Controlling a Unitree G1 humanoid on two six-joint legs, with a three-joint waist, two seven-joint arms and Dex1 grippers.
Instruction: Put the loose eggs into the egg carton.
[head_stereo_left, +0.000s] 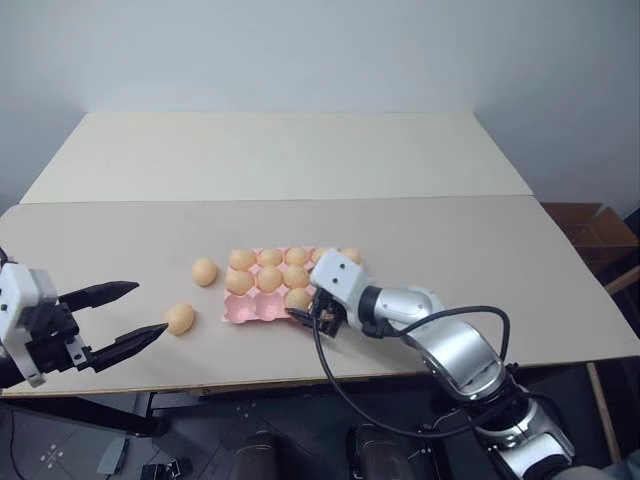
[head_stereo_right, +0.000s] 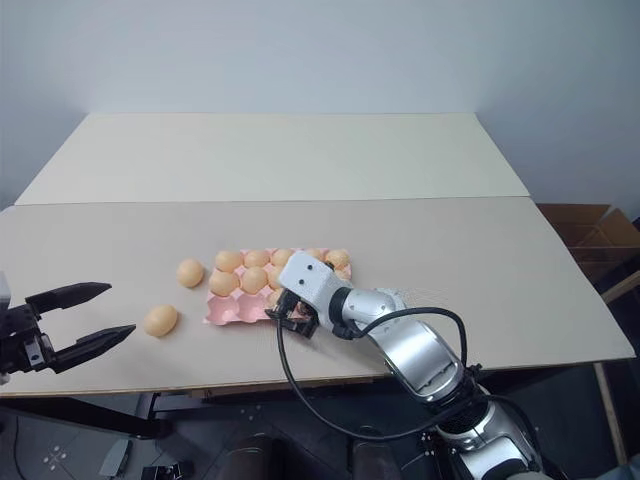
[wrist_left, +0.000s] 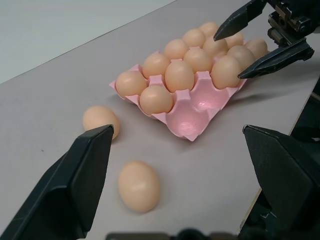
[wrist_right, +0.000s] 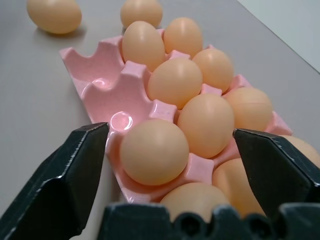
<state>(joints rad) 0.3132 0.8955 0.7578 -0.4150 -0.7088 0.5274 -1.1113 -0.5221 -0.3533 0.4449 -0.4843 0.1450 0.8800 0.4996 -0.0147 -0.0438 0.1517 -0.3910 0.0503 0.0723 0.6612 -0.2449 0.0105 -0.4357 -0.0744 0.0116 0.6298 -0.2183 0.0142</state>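
Note:
The pink egg carton (head_stereo_left: 247, 312) lies near the table's front edge and holds several pale orange eggs. Two cups (wrist_left: 194, 121) at its front left end hold nothing. Two loose eggs lie on the table left of it, one (head_stereo_left: 204, 271) beside the back row and one (head_stereo_left: 180, 318) nearer the front. My right gripper (wrist_right: 170, 131) is open at the carton's front row, its fingers on either side of an egg (wrist_right: 154, 151) that sits in a cup. My left gripper (head_stereo_left: 150, 307) is open, just left of the nearer loose egg (wrist_left: 139, 186).
The tan table (head_stereo_left: 420, 230) has a second paler section (head_stereo_left: 280, 150) behind it. A cardboard box (head_stereo_left: 598, 228) stands past the right edge. A black cable (head_stereo_left: 335, 385) hangs from my right arm below the front edge.

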